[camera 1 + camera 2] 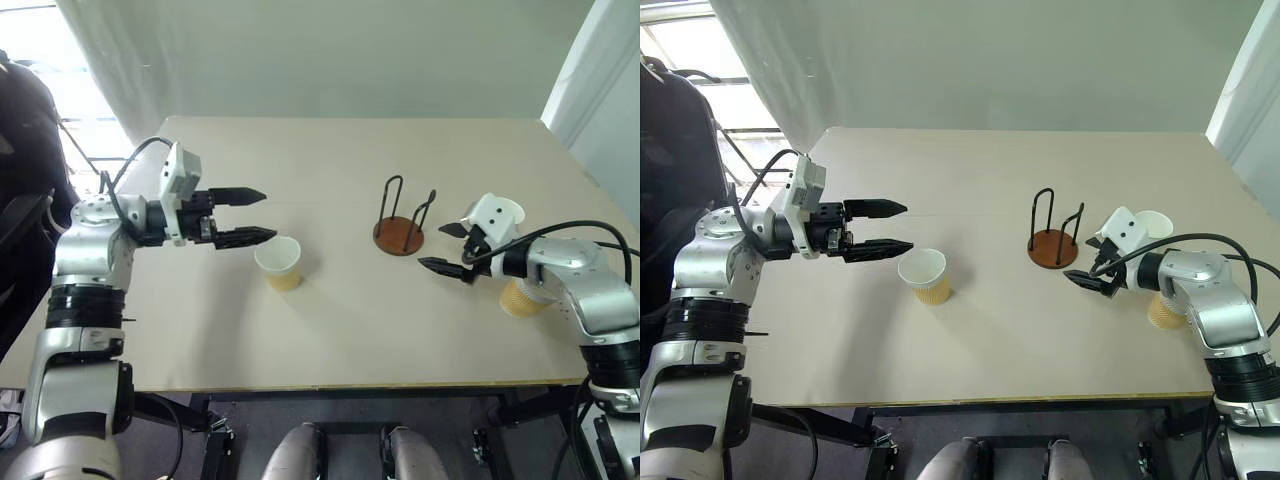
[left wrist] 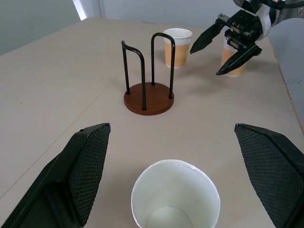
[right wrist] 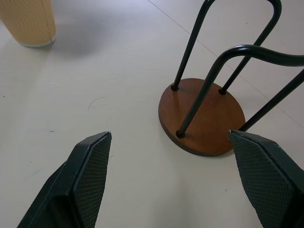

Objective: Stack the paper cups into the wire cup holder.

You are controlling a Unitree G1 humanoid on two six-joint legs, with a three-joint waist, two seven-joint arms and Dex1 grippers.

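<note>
Three paper cups (image 1: 279,263) stand upright on the table (image 1: 330,340): one mid-table just beside the left gripper (image 1: 255,216), two near the right edge by the right gripper (image 1: 448,248). Both grippers spread, holding nothing. Wire cup holder (image 1: 400,222) empty, mid-table, between them.

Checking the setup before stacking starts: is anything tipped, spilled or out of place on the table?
Nothing stands out. The wire holder stands upright with no cup in it. All three cups are upright: one by the open left gripper, two beyond the open right gripper. No spills or damage show.
</note>
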